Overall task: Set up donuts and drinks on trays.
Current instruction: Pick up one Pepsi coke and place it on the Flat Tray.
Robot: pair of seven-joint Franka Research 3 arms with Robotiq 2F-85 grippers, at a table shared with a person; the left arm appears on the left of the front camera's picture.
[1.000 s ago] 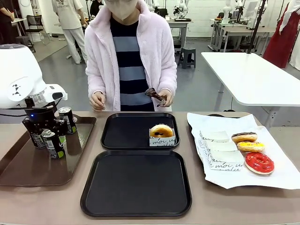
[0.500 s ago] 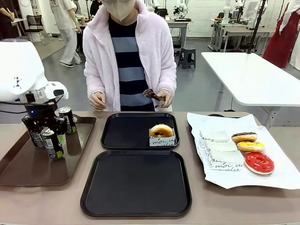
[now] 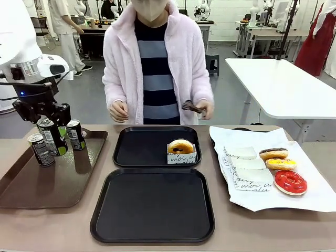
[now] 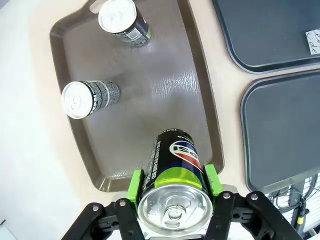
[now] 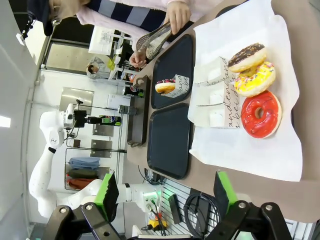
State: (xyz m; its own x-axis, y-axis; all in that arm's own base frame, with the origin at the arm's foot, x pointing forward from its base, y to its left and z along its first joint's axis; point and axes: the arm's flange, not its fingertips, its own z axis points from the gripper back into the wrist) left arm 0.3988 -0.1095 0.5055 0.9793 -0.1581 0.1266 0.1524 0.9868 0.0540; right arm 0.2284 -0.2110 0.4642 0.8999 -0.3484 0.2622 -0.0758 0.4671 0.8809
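The left jaws clamp the drink can [image 4: 172, 162] near its top, fair for a stiff, slick, likely weighty cylinder; the right jaws spread empty

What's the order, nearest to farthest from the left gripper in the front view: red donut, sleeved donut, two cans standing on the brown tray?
1. Left standing can and right standing can, flanking the left gripper on the brown tray; too close to call.
2. Sleeved donut, far black tray.
3. Red donut, far right.
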